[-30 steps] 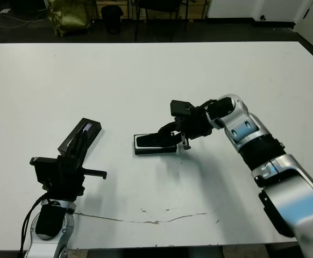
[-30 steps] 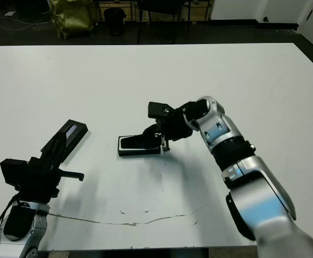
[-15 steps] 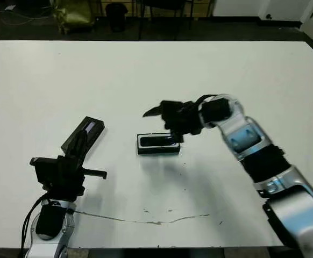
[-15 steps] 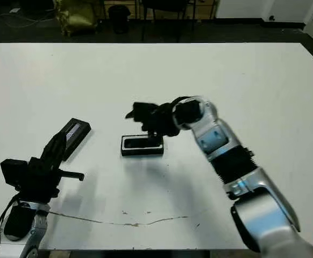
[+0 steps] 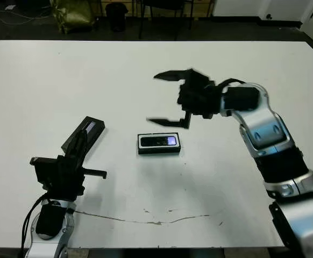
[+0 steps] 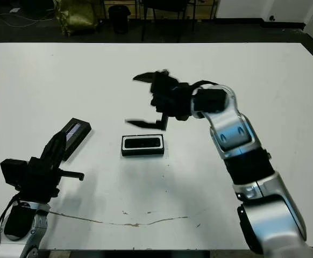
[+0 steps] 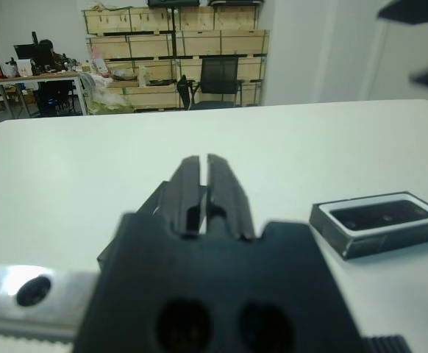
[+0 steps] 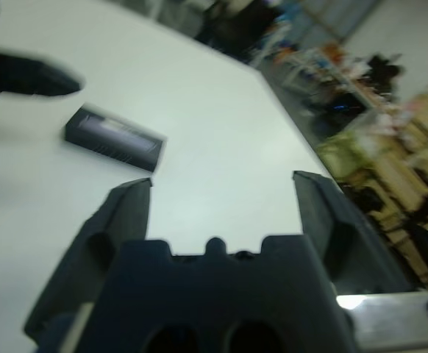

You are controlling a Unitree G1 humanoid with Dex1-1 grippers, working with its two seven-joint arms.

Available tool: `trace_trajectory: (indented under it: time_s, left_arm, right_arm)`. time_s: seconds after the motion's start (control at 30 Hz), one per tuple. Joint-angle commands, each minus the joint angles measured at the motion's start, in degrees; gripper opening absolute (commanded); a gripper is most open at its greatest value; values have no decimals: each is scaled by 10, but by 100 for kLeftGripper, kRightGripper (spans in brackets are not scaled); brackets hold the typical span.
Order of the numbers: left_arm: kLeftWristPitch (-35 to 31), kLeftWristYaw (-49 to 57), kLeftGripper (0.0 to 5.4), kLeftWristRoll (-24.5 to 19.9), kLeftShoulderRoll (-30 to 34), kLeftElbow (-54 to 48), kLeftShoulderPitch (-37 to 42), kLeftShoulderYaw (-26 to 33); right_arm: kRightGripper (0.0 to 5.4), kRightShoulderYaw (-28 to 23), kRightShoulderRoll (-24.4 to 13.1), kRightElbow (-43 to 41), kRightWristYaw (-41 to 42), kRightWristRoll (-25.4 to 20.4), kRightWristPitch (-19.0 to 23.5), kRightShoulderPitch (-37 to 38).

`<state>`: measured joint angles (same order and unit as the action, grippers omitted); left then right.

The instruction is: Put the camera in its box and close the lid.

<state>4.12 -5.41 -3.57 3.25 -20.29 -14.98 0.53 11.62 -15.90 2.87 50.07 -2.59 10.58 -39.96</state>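
**A:** The camera, where was it on your feed?

**B:** I saw it lying flat inside the box, its glossy face up with a bluish patch toward the right end. The white lining showed as a rim all round it. The box sat near the middle of the tabletop, uncovered.

**A:** And the lid?

**B:** It lay well apart from the box, off to my left, angled, with its silvery stripe up. It was flat on the tabletop just beyond the left claw.

**A:** What was that claw doing?

**B:** Its two fingers were pressed together with only a thin slit between them, holding nothing, and pointed toward the lid.

**A:** And the right side?

**B:** The right claw hung in the air above and just beyond the box, touching neither box nor camera. I saw its fingers spread wide and empty, one high and one low, both a bit blurred.
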Motion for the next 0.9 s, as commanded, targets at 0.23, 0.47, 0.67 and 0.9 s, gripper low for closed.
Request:
trace_trajectory:
  time_s: [0.23,0.47,0.67,0.9]
  left_arm:
    - [-7,-9,0,-16,14,-15,-10,26]
    - [-57,-3,0,-25,29,-71,-20,59]
    - [-72,-11,0,-27,51,-97,-18,96]
    - [-162,-36,21,-31,111,-146,-21,132]
  right_arm:
    - [199,-46,8,-57,-99,-38,36,111]
    - [34,-83,39,-145,-191,-68,27,248]
    - [1,-95,56,-156,-213,-94,-21,341]
    - [0,-101,82,-160,-245,-113,-52,388]
